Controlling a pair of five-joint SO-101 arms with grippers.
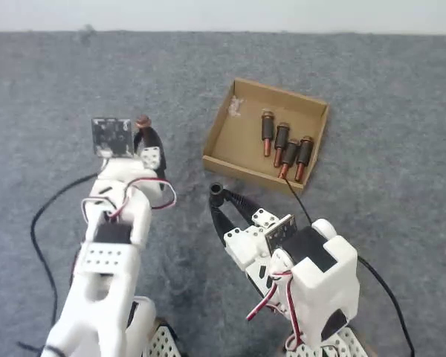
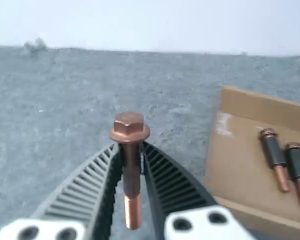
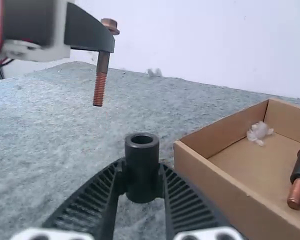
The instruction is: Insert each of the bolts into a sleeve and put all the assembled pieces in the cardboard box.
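Observation:
My left gripper (image 2: pixel 131 165) is shut on a copper bolt (image 2: pixel 130 165), held upright with its hex head on top; from above its head (image 1: pixel 143 121) shows left of the cardboard box (image 1: pixel 221 163). My right gripper (image 3: pixel 141 177) is shut on a black sleeve (image 3: pixel 141 160), bore facing up, near the box's front corner (image 1: pixel 216 190). In the right wrist view the bolt (image 3: pixel 101 75) hangs in the left gripper (image 3: pixel 87 37), above the sleeve and off to one side, clear of it. Several assembled bolt-and-sleeve pieces (image 1: pixel 285 147) lie in the box.
Grey carpet (image 1: pixel 372 208) covers the table. A white scrap of fluff (image 1: pixel 235 106) lies in the box's far left corner. The box wall (image 3: pixel 225 190) stands close beside the right gripper. Cables trail near both arm bases.

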